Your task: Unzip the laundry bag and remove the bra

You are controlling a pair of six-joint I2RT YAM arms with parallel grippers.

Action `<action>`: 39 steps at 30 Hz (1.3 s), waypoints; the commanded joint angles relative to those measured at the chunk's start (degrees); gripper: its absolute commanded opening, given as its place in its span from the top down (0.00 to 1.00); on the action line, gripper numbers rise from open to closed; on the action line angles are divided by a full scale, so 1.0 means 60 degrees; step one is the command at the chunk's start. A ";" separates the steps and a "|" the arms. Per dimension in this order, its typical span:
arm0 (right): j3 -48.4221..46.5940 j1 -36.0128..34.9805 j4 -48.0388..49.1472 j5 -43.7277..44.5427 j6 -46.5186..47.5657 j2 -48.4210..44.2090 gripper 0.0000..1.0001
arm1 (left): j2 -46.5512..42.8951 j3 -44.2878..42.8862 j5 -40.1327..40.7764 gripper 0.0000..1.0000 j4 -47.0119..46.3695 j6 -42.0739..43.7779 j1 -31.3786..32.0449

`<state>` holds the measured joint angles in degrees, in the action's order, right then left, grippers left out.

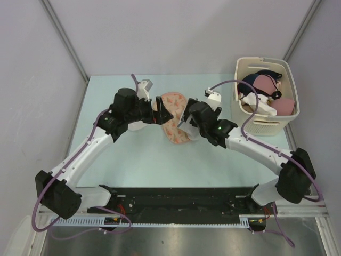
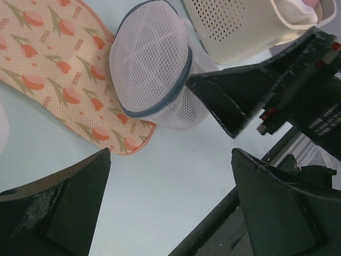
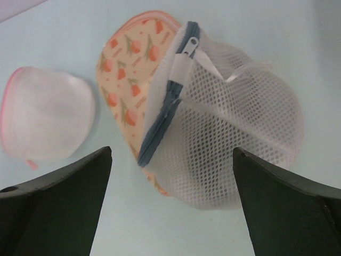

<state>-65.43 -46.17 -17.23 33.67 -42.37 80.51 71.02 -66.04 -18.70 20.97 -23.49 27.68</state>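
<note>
White domed mesh laundry bag point(image 3: 234, 138), edged by a grey-blue zip point(image 3: 160, 117), is located at the centre of the pale green table point(image 1: 138, 160), between the two converging arms. It rests against and partly over the flat orange tulip-print mesh pouch point(image 3: 125, 64). The contents cannot be made out through the mesh.

The right gripper point(image 3: 171, 152) is held with its jaws spread wide and nothing between them. The bag lies directly ahead of it and just below, slightly towards its right finger. The left gripper point(image 2: 170, 154) is likewise fully spread and empty, and the bag lies further ahead of it, beyond a strip of bare table. The right arm is therefore judged the nearer.

The zip appears closed. Its line runs away from the right gripper, from the near lower edge of the bag up to the metal zip pull point(image 3: 190, 38) at the far end. The pull is thus judged to be reached over the bag, not from the near side.

Open room is found on the near side of the bag. The far side is taken up by the orange pouch, a white pink-edged pouch point(image 3: 50, 112) lies well apart to the left, and the cream perforated plastic basket point(image 1: 290, 90) stands to the right.
</note>
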 commanded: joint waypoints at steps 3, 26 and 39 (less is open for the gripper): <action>-0.0418 0.0180 -0.0349 0.1976 0.0132 0.0790 0.00 | -0.0280 0.0327 -0.0574 0.00 -0.0184 -0.0027 0.0001; 0.1675 0.0194 -0.2445 0.1085 -0.1097 -0.3119 0.00 | 0.2005 0.0022 -0.0943 0.03 -0.1533 -0.1139 0.1333; 0.2819 0.2025 0.0116 -0.2593 0.4204 -0.2610 0.00 | 0.2373 -0.0816 -0.0458 0.03 -0.0903 -0.1052 0.0896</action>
<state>-46.50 -36.10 -22.68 24.86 -27.79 59.72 87.46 -70.08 -22.87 14.50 -29.95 35.27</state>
